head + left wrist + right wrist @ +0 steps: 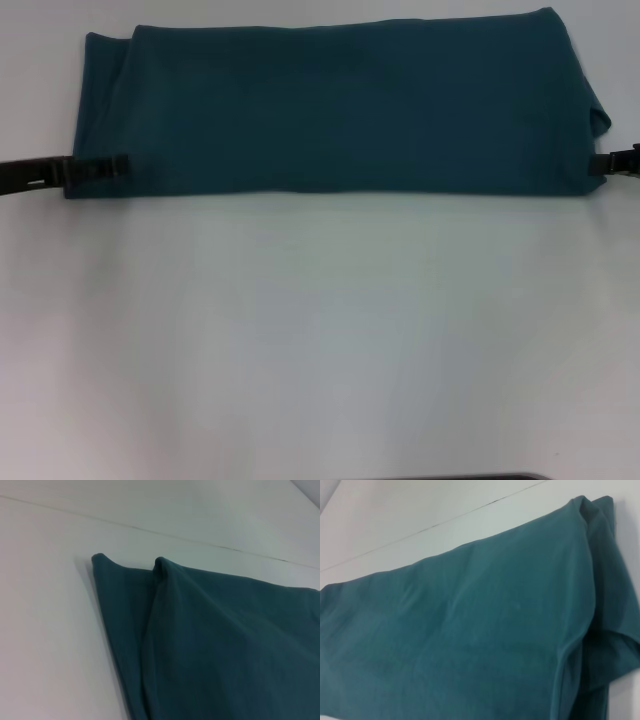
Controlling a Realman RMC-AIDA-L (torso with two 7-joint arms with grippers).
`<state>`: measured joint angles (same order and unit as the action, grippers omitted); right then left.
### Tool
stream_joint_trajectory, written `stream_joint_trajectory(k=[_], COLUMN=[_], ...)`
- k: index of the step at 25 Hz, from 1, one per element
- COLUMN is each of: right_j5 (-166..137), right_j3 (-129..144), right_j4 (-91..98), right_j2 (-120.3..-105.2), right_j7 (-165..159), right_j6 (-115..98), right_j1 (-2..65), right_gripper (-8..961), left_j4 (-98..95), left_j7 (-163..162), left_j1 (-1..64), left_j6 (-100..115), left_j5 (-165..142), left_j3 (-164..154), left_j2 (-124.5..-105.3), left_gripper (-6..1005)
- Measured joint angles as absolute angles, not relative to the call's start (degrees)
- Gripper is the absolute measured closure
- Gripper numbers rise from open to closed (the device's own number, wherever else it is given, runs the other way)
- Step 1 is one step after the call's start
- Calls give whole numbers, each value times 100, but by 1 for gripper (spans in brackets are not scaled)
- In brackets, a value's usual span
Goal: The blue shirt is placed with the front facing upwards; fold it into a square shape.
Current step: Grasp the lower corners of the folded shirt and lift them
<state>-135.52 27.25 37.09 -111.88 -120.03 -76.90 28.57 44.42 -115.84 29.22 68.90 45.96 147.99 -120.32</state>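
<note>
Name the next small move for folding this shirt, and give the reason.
Probably carry one end across onto the other. The blue shirt already lies as a long band on the table, with the left gripper and right gripper at its near corners, so halving its length would make it roughly square.

We see our left gripper [118, 163] reaching in at a downward slant from the left edge of the head view, its dark arm stretched sideways and its tip over the near left corner of the blue shirt [330, 105]. Our right gripper [600, 163] pokes in from the right edge at the same height, only its tip showing, touching the shirt's near right corner. Neither wrist view shows its own gripper's tips. We cannot tell how either grip stands.
</note>
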Motion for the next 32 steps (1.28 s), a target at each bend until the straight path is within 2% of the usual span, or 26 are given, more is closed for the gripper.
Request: stream_joint_trajectory(k=[32], right_j5=[-13552], right_j3=[2742], right_j4=[3709], right_j2=[-11188], right_j7=[-11999], right_j6=[-7691], right_j1=[2856], right_gripper=[949], left_j4=[4474], left_j7=[-11593], left_j1=[2951], left_j6=[7057], left_j5=[4582], left_j3=[14581], left_j2=[-11986], left_gripper=[50])
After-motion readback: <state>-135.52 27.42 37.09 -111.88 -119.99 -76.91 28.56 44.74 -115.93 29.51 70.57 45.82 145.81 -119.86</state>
